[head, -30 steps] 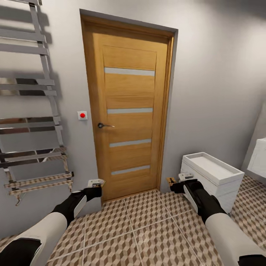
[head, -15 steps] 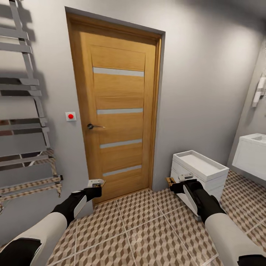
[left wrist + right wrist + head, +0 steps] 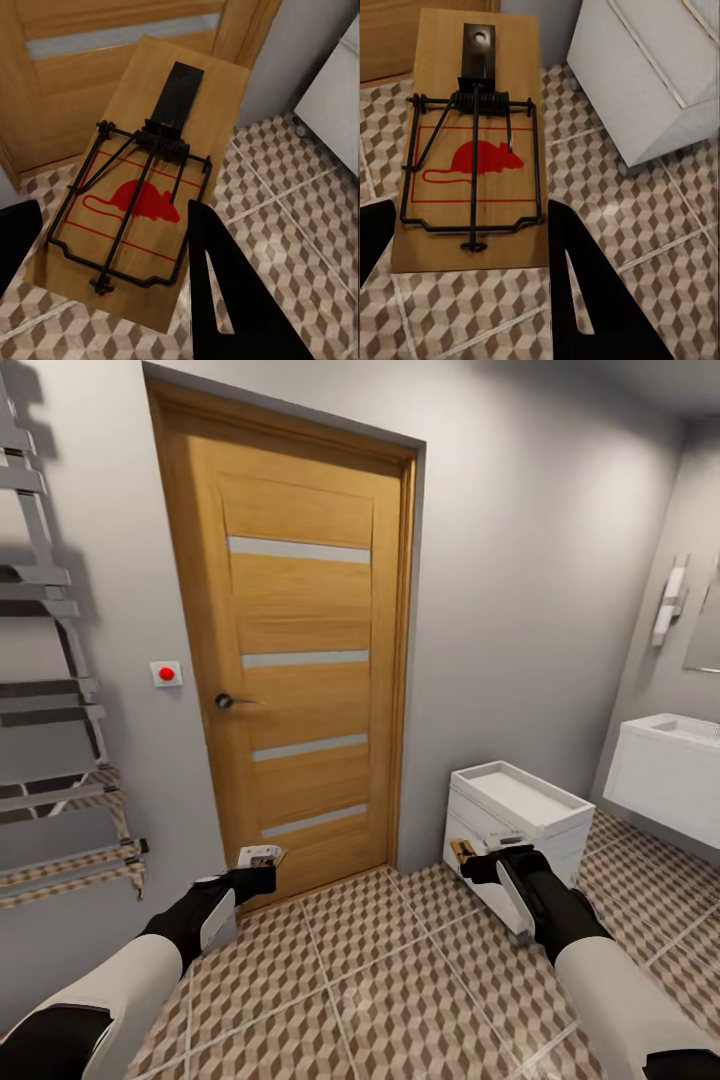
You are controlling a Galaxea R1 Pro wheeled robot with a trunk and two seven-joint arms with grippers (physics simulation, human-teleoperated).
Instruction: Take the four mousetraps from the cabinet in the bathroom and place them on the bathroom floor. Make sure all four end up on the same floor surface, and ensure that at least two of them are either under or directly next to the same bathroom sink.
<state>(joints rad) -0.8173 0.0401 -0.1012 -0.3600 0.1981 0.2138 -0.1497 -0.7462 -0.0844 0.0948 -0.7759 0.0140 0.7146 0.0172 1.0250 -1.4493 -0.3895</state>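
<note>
Two mousetraps carried above bathroom floor (image 3: 380, 980): one (image 3: 262, 854) clamped in left gripper (image 3: 258, 865), other (image 3: 462, 851) clamped in right gripper (image 3: 478, 863). Cabinet (image 3: 520, 805) just beyond right gripper, sink (image 3: 665, 765) farther right.

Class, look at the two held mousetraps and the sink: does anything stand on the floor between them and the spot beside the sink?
The cabinet stands between the right claw with its mousetrap and the sink. The patterned floor nearer the robot looks bare, so a path around the cabinet seems open. The left claw holds another mousetrap.
</note>
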